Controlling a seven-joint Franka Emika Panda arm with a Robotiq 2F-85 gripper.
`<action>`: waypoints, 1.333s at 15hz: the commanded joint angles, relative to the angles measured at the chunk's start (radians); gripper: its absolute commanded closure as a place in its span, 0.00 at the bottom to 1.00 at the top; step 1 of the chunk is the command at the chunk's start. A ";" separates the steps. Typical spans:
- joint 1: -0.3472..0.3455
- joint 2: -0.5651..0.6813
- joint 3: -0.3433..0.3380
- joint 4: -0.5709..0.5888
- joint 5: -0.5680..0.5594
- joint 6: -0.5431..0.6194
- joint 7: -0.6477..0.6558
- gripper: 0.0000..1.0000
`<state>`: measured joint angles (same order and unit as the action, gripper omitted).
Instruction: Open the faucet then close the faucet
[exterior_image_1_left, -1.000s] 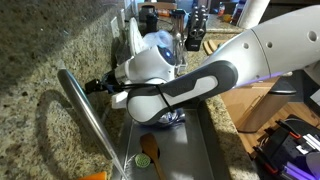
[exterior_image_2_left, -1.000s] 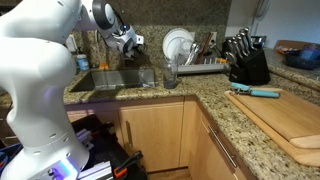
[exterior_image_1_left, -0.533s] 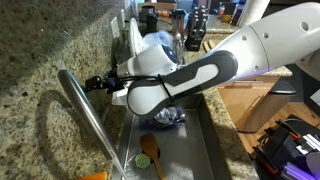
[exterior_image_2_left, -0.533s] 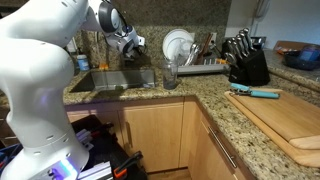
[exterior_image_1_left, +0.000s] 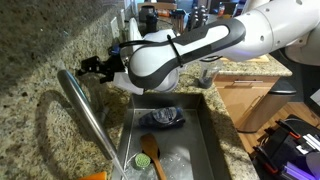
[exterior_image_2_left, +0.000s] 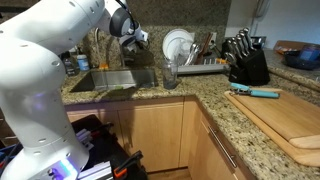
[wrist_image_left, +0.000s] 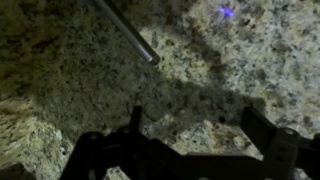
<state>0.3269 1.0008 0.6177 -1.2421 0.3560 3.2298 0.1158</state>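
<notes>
The faucet (exterior_image_1_left: 88, 118) is a long silver tube slanting down over the sink (exterior_image_1_left: 205, 140). Its upper end lies near the granite backsplash. My gripper (exterior_image_1_left: 88, 66) hovers to the right of that upper end, apart from it. It also shows in an exterior view (exterior_image_2_left: 138, 36). In the wrist view the two dark fingers (wrist_image_left: 195, 125) are spread wide over speckled granite with nothing between them. A thin metal rod of the faucet (wrist_image_left: 128, 32) lies ahead of the fingers and does not touch them. I cannot tell whether it is the lever.
The sink holds a dark object (exterior_image_1_left: 162, 117) and a wooden spoon (exterior_image_1_left: 150, 152). A dish rack with a white plate (exterior_image_2_left: 180, 45), a glass (exterior_image_2_left: 170, 75), a knife block (exterior_image_2_left: 246, 60) and a cutting board (exterior_image_2_left: 292, 115) stand along the counter.
My arm has risen. The gripper moved up a little and is still beside the faucet tube. The faucet has not visibly moved.
</notes>
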 joint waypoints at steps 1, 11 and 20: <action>0.075 -0.035 -0.141 -0.023 0.009 0.083 0.024 0.00; 0.207 -0.044 -0.425 -0.052 0.016 -0.029 0.195 0.00; 0.212 0.039 -0.397 -0.032 -0.004 -0.031 0.205 0.00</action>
<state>0.5513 1.0235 0.1946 -1.2959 0.3816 3.1723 0.3181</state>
